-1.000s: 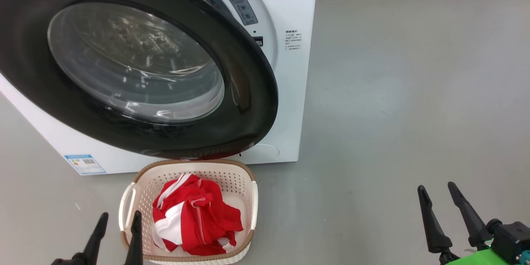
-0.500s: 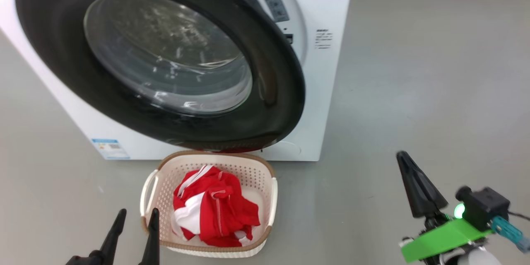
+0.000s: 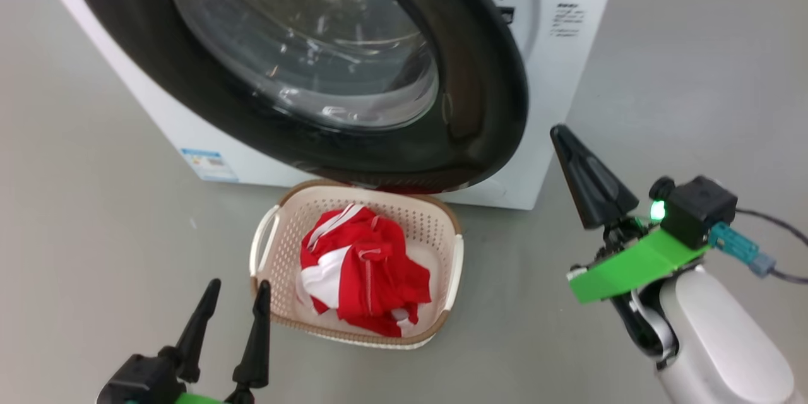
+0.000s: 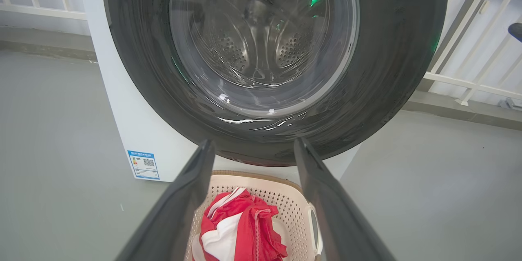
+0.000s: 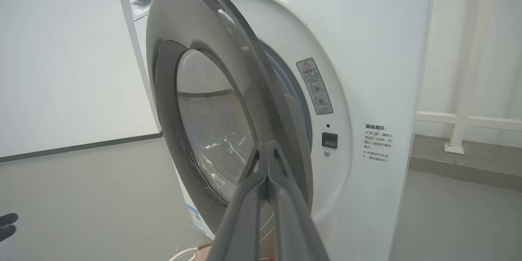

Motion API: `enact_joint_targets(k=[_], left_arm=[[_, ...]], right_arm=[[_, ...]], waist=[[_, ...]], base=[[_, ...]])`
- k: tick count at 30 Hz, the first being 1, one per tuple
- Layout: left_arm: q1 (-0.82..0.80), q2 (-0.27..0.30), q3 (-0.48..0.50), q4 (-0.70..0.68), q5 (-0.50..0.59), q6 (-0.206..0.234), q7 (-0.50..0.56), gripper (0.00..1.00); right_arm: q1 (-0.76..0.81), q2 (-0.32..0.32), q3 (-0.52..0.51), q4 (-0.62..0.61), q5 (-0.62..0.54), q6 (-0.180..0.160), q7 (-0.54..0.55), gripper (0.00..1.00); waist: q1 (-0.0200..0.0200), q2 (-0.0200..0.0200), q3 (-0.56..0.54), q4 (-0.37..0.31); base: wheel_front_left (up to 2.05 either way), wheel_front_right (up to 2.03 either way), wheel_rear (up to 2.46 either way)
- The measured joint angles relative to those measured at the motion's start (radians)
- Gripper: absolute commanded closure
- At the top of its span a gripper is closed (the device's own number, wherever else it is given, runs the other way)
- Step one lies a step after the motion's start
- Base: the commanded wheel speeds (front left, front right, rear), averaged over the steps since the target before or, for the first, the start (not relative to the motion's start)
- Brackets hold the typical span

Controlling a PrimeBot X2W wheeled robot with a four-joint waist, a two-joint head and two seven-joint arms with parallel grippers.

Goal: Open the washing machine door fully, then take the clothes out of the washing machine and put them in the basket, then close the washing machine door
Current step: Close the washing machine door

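Observation:
The washing machine (image 3: pixel 568 69) is white, and its door (image 3: pixel 486 88) stands partly open, the black rim hanging over the back edge of the basket (image 3: pixel 456 259). The red and white clothes (image 3: pixel 363 271) lie in the basket on the floor. My left gripper (image 3: pixel 239 286) is open beside the basket's near left corner, holding nothing. My right gripper (image 3: pixel 559 134) is shut and empty, raised just right of the door's free edge. In the right wrist view the shut gripper (image 5: pixel 267 145) points at the door's edge (image 5: pixel 228 45). Between the open fingers (image 4: pixel 195 179) the left wrist view shows the door (image 4: pixel 391 69), basket (image 4: pixel 285 197) and clothes (image 4: pixel 240 228).
Grey floor spreads to the right of the machine. A white railing (image 4: pixel 469 77) stands behind and to the right of it (image 5: pixel 469 118). A small blue label (image 3: pixel 208 164) sits low on the machine's front. A cable (image 3: pixel 779 274) trails from my right wrist.
The head camera has shifted, so the whole scene sits further right. My right gripper has gone from open to shut and risen toward the door's right edge. The left gripper stays open.

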Motion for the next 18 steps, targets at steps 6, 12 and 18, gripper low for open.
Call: enact_joint_targets(k=[6, 12, 18], left_arm=[[-0.039, -0.001, -0.021, -0.007, -0.02, 0.0, 0.0, 0.0], [-0.073, -0.002, -0.03, -0.015, -0.042, 0.0, 0.0, 0.0], [-0.128, -0.005, -0.042, -0.022, -0.053, 0.0, 0.0, 0.0]], right_arm=[[-0.078, -0.021, 0.021, 0.058, 0.009, 0.0, 0.0, 1.0], [-0.154, -0.028, 0.037, 0.104, 0.019, 0.0, 0.0, 1.0], [-0.222, -0.04, 0.037, 0.136, 0.026, 0.003, 0.0, 1.0]], waist=[[0.0, 0.0, 0.051, 0.035], [0.0, 0.0, 0.109, 0.054], [0.0, 0.0, 0.177, 0.064]], base=[[0.0, 0.0, 0.0], [0.0, 0.0, 0.0], [0.0, 0.0, 0.0]])
